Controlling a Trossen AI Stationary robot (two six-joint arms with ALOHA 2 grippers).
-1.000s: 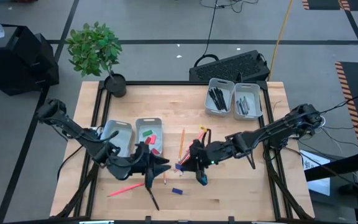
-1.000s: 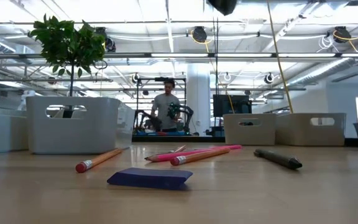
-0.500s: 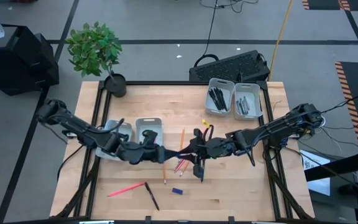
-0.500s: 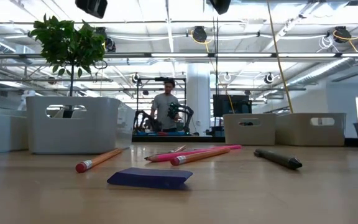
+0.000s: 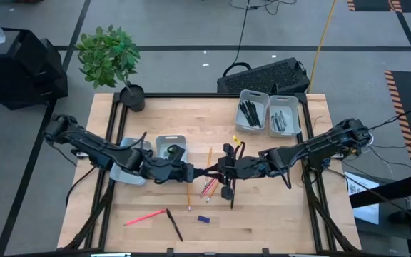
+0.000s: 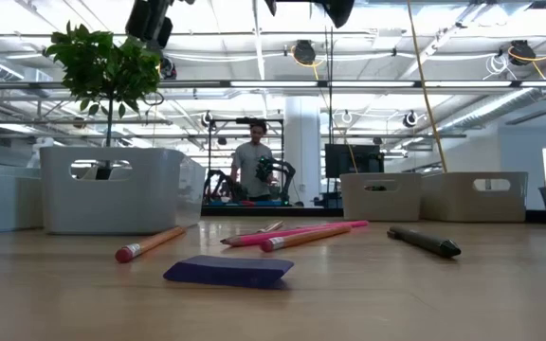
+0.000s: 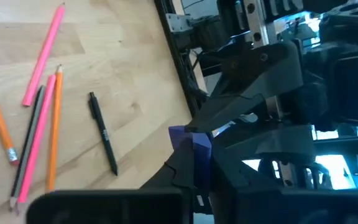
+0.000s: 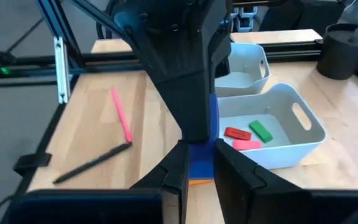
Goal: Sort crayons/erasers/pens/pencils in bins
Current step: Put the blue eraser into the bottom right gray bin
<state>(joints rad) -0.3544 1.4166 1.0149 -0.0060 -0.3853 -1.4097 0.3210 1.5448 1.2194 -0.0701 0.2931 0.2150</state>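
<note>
Holding red, green and pink erasers (image 8: pixel 248 134), a bin (image 8: pixel 303 140) sits beyond both grippers (image 5: pixel 207 172), clenched on a blue eraser (image 8: pixel 202 155).

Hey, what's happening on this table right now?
The left pincer and right pincer meet over mid-table, both closed on a blue eraser, apparently passing it across. The bin holding red, green and pink erasers sits beside the left arm. Pencils, a pen and another blue eraser lie loose on the table.

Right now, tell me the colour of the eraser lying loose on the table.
Dark blue eraser, clearest in the low view.
</note>
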